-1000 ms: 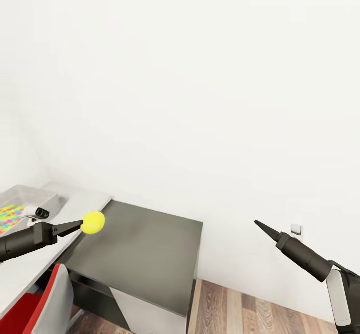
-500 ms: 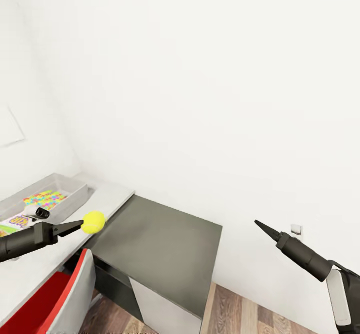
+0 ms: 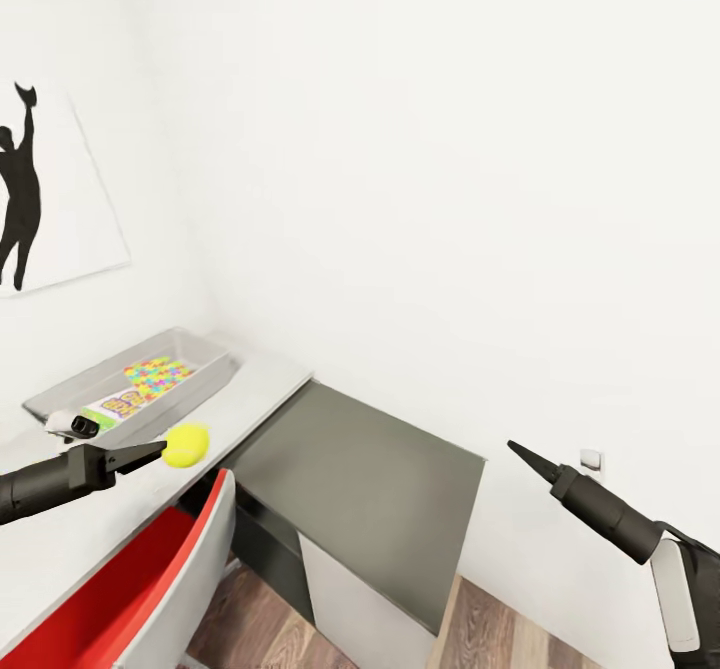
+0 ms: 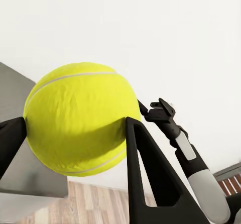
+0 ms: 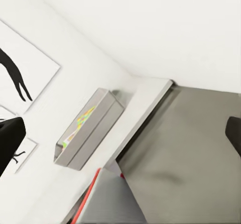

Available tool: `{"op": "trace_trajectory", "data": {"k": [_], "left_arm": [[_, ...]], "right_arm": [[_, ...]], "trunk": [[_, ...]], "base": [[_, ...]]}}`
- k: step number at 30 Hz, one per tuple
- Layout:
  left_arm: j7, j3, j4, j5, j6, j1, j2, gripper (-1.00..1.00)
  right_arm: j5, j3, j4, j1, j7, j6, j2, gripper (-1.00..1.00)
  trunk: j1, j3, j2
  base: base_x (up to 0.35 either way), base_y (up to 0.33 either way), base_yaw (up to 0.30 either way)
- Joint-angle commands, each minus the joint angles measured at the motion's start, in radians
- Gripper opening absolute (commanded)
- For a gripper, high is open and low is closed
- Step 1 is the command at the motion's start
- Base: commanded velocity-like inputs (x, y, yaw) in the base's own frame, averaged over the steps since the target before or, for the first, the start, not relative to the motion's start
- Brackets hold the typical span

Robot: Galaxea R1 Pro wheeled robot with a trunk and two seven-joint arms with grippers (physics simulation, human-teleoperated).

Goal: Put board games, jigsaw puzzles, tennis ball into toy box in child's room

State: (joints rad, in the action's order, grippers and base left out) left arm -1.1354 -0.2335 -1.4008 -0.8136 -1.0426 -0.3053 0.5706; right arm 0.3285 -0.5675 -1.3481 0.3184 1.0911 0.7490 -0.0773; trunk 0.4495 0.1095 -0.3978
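- No text, brand or number is legible anywhere.
- A game box in the grey toy box, left of the head frame's middle, carries purple-and-yellow lettering too small to read.
- The wall picture at upper left shows a black silhouette figure, no words.

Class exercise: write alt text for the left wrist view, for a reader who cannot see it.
A yellow-green tennis ball is clamped between the left gripper's two dark fingers, close to the camera. Behind it are a white wall, a strip of wood floor and the robot's other arm.
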Motion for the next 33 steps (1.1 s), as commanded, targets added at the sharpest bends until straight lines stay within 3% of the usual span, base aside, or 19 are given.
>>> {"op": "trace_trajectory", "data": {"k": [1,33], "left_arm": [[-0.003,0.0,0.0,0.0,-0.005,-0.001,0.0,-1.0],[-0.003,-0.001,0.001,0.001,-0.005,-0.001,0.0,-1.0]], "right_arm": [[0.003,-0.001,0.0,0.001,0.001,0.005,0.0,1.0],[0.001,0.0,0.0,0.001,0.0,0.004,0.003,1.0]], "trunk": [[0.001,0.002,-0.002],[0.001,0.002,-0.002]], "base": [[-0.027,0.002,0.29],[-0.002,0.0,0.289]]}}
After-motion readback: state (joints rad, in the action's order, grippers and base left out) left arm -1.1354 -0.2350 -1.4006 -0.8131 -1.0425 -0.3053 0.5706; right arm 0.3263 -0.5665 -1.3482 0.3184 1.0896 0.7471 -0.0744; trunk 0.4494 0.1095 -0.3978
